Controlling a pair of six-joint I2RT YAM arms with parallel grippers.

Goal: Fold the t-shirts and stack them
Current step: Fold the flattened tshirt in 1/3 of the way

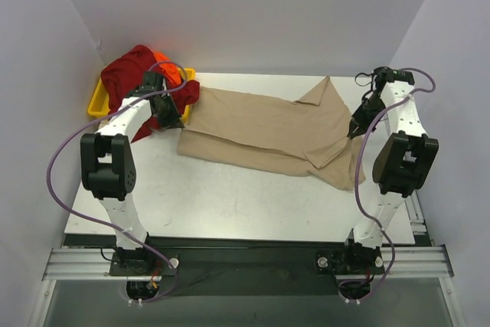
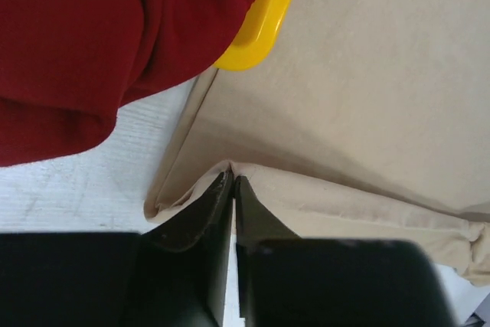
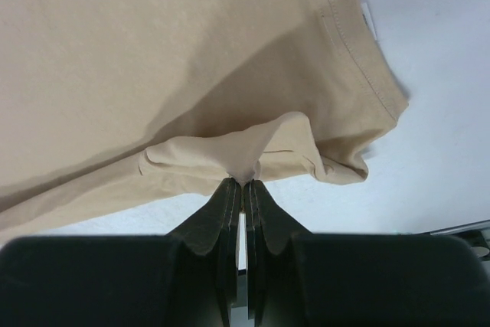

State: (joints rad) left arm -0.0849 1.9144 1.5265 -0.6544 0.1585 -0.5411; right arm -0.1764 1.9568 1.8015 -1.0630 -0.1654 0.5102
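Note:
The tan t-shirt (image 1: 268,132) lies spread across the back of the white table, partly folded lengthwise. My left gripper (image 1: 170,118) is shut on its left edge (image 2: 231,166), pinching a fold of tan cloth. My right gripper (image 1: 354,129) is shut on its right edge (image 3: 246,175), lifting a bunch of cloth a little off the table. The dark red t-shirt (image 1: 130,74) is heaped over the yellow tray and shows in the left wrist view (image 2: 92,44). The bright orange t-shirt (image 1: 168,68) peeks out behind the red one.
The yellow plastic tray (image 1: 99,101) sits at the table's back left corner; its rim also shows in the left wrist view (image 2: 264,24). Purple cables loop from both arms. White walls enclose the table on three sides.

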